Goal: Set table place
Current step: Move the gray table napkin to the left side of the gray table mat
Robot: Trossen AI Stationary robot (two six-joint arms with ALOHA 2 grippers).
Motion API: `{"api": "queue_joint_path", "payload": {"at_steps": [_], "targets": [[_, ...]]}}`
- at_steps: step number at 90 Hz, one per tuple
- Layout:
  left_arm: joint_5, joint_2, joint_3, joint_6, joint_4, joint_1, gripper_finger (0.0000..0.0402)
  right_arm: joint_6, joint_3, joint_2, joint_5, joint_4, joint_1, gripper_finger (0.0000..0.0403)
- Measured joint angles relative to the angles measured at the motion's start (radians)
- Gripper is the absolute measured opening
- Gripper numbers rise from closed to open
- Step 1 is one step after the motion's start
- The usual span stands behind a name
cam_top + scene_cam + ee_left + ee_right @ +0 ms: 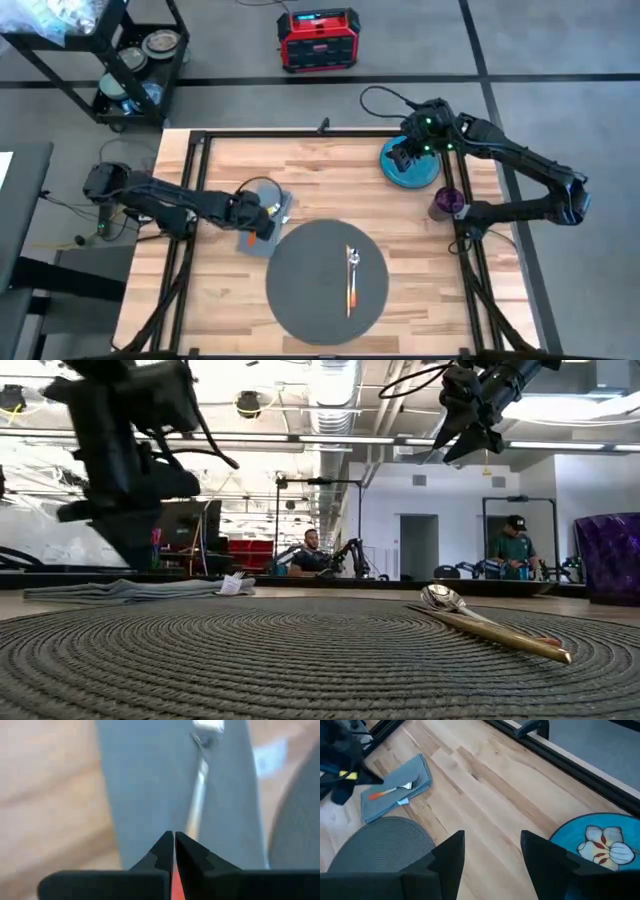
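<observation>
Placemat (310, 285), round, dark grey and woven, lies at the near middle of your light wood table (330, 180). On its right half rests a spoon (352, 258), with an orange-handled piece of cutlery (350, 292) lying just beside it; in the low view the spoon's bowl (440, 597) sits raised on the weave.

Your left gripper (262, 222) is down at the placemat's upper left edge, over a folded grey cloth napkin (280, 205). In the left wrist view its two dark fingertips (162, 851) are pressed together above the orange handle (176, 885) of a fork (200, 775) that lies along the napkin. The right wrist view shows the same fork (395, 791) resting on the napkin (415, 777), with the placemat's rim (380, 845) just beside it.

Your right gripper (402, 158) hangs above a teal plate (420, 178) at the table's far right. Its fingers (452, 852) stand well apart and hold nothing. The plate (592, 832) carries a pale flower pattern. A purple cup (445, 203) stands just beside the plate, toward the table's right edge.

People sit in the room beyond the table in the low view.
</observation>
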Motion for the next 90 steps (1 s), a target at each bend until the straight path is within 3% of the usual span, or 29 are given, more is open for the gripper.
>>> {"api": "queue_joint_path", "payload": {"at_steps": [19,41,70,90], "targets": [[0.086,0.095,0.004,0.149,0.007,0.086,0.0000,0.002,0.000,0.000,0.000,-0.023,0.000,0.0179],[0.147,0.119,0.005,0.113,-0.030,0.055,0.0000,0.002,0.000,0.000,0.000,-0.028,0.000,0.0179],[0.283,0.119,0.003,-0.080,-0.100,-0.149,0.0000,0.002,0.000,0.000,0.000,-0.027,0.000,0.0179],[0.342,0.119,0.005,-0.324,-0.008,-0.331,0.0000,0.002,0.000,0.000,0.000,-0.026,0.000,0.0179]]}}
